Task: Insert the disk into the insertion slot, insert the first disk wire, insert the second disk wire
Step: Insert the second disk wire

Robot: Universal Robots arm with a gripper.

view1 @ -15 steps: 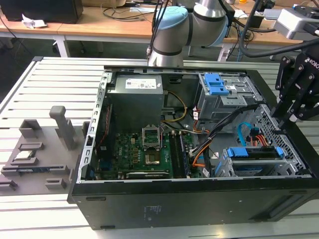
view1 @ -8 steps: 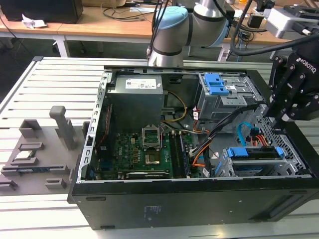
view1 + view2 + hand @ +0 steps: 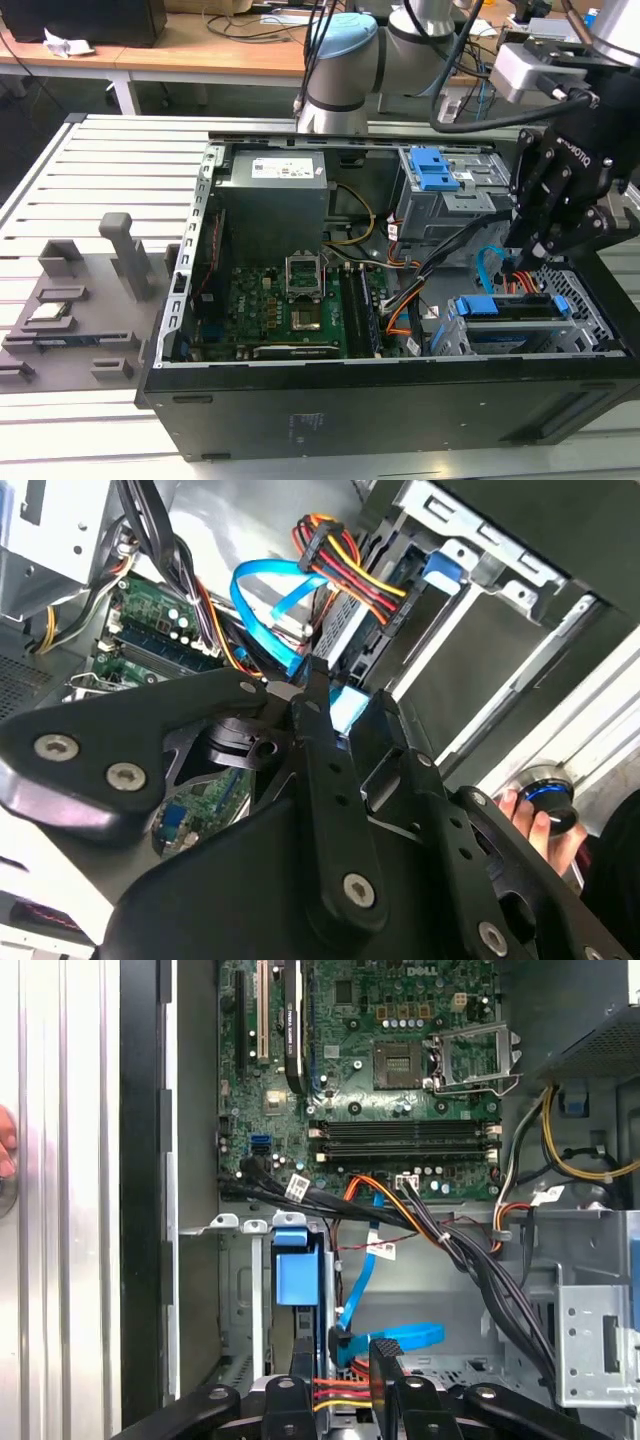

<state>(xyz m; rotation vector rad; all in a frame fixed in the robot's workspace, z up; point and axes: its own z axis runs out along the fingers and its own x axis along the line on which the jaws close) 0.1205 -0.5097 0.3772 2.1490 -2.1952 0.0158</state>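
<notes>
Here the fingers (image 3: 385, 1365) are open and empty near the blue wire's (image 3: 385, 1338) connector behind the disk (image 3: 515, 320).

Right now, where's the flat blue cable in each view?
Exterior view: the flat blue cable curves inside the case, toward the exterior view's right.
Second wrist view: looped beside the red and yellow wires.
First wrist view: next to those same wires.
Shared landmark: the green motherboard.

I see the open case's motherboard (image 3: 290, 305) beside the power supply (image 3: 275, 195), and a grey fixture (image 3: 75, 310) on the table (image 3: 60, 190).
</notes>
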